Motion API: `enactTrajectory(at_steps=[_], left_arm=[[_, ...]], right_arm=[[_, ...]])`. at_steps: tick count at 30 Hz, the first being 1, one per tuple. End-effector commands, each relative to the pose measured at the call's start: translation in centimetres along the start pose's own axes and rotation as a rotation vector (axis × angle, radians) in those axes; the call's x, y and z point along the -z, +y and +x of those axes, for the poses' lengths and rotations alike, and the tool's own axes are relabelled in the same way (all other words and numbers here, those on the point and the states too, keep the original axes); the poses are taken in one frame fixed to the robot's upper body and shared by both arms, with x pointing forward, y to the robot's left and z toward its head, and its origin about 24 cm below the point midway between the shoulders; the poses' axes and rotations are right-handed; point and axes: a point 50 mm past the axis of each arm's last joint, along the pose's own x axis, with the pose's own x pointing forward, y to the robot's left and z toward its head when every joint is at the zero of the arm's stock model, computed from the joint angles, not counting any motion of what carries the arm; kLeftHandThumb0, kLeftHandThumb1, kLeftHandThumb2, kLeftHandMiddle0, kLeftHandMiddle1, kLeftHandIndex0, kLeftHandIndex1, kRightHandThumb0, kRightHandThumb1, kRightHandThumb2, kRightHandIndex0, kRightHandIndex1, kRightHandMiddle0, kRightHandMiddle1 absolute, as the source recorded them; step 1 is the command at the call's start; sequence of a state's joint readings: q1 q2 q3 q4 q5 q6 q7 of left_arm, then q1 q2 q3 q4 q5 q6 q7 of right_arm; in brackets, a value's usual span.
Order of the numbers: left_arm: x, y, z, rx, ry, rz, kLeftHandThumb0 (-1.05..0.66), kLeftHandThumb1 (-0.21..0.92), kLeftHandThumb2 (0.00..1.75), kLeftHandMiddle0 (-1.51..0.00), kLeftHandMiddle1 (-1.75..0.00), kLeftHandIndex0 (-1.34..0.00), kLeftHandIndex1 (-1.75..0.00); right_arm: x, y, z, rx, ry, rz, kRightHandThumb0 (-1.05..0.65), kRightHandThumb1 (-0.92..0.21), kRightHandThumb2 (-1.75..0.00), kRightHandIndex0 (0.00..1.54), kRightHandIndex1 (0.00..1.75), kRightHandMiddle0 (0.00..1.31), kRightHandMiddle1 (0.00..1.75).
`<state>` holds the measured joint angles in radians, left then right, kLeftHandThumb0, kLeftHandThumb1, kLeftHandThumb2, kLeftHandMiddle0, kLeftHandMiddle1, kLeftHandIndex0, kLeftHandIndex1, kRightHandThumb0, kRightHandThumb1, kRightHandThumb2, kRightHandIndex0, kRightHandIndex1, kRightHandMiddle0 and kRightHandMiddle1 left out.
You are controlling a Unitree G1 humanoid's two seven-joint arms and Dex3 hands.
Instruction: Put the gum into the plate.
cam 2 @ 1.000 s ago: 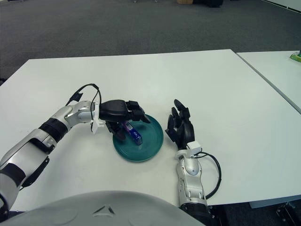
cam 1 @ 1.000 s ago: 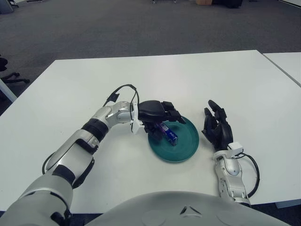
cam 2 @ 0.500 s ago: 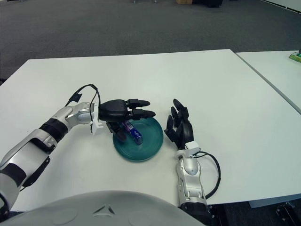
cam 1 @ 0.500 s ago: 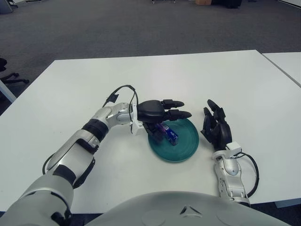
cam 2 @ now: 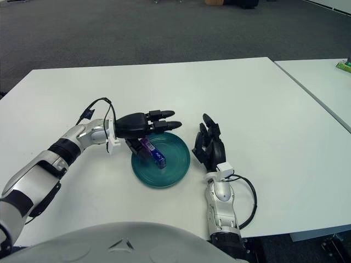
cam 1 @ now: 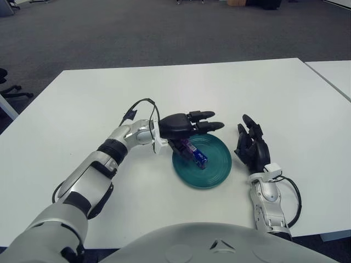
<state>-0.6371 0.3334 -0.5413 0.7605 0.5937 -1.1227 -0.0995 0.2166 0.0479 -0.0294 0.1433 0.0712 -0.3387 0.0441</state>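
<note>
The left hand [cam 1: 184, 127] is stretched in from the left, palm down, poised over the far left rim of the plate [cam 1: 218, 167]. Its black fingers [cam 1: 207, 126] are extended almost straight toward the right and spread loose; nothing is gripped between them. The silver forearm behind it is angled back toward the near left, with a black cable looped above the wrist.

The gum [cam 1: 195, 155] is seen lying inside the plate, left of its middle, just under the thumb side of that hand. Whether the thumb is touching the pack cannot be told, as the far end of the pack is hidden beneath the hand.

The plate is round, shallow and dark teal, with a faint sheen. The gum is a small blue-purple oblong pack. The table [cam 1: 88, 104] is plain matte white.

The right hand [cam 1: 251, 148] is parked upright on the table just right of the plate, fingers relaxed and holding nothing. Its forearm is cut off by the robot's grey torso at the near edge.
</note>
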Motion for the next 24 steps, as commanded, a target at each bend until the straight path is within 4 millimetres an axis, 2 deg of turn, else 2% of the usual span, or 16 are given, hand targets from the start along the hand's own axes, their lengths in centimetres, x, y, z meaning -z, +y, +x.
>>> enactTrajectory(at_steps=[1,5,9,13,14,17,20,21,24], left_arm=[[0.9,2.7,-0.6,-0.040,0.033,0.006,-1.05,0.92,0.33,0.00,0.00,0.00,0.00],[1.1,4.6,-1.3,-0.061,0.051,-0.030,-1.05,0.92,0.30,0.00,0.00,0.00,0.00],[1.2,5.3,-2.3,-0.099,0.088,-0.152,-1.05,0.92,0.27,0.00,0.00,0.00,0.00],[1.4,3.8,-2.6,-0.293,0.161,-0.324,-1.05,0.92,0.27,0.00,0.00,0.00,0.00],[1.6,3.0,-2.7,-0.400,0.193,-0.380,-1.05,0.92,0.28,0.00,0.00,0.00,0.00],[1.8,1.3,-3.0,-0.640,0.250,-0.512,-1.05,0.92,0.43,0.00,0.00,-0.02,-0.01],[1.5,0.7,-3.4,-0.803,0.259,-0.646,-1.05,0.92,0.57,-0.03,-0.01,-0.08,-0.05],[1.5,0.6,-3.5,-0.844,0.260,-0.693,-1.05,0.92,0.61,-0.05,-0.01,-0.09,-0.12],[1.0,0.0,-3.8,-0.965,0.285,-0.829,-1.05,0.92,0.76,-0.16,-0.01,-0.02,-0.60]], right_arm=[[3.0,-0.3,-1.6,0.038,0.167,0.047,-0.71,-0.92,-0.91,0.17,0.00,0.00,0.44],[3.1,-0.3,-1.7,0.045,0.176,0.052,-0.74,-0.92,-0.89,0.20,0.01,0.00,0.52],[3.2,-0.3,-1.7,0.038,0.185,0.024,-0.77,-0.92,-0.85,0.25,0.03,0.00,0.63],[3.2,-0.3,-2.0,0.025,0.195,0.007,-0.79,-0.92,-0.84,0.27,0.03,0.00,0.65],[3.2,-0.3,-2.0,0.024,0.197,0.013,-0.79,-0.92,-0.84,0.27,0.03,0.00,0.65],[3.2,-0.2,-2.2,0.023,0.201,0.028,-0.79,-0.92,-0.84,0.29,0.03,0.00,0.67],[3.2,-0.1,-2.2,0.023,0.200,0.036,-0.79,-0.92,-0.83,0.30,0.03,0.00,0.68],[3.2,-0.1,-2.3,0.024,0.199,0.038,-0.79,-0.92,-0.83,0.30,0.03,0.00,0.68],[3.2,-0.1,-2.4,0.023,0.193,0.044,-0.78,-0.92,-0.81,0.31,0.03,0.00,0.68]])
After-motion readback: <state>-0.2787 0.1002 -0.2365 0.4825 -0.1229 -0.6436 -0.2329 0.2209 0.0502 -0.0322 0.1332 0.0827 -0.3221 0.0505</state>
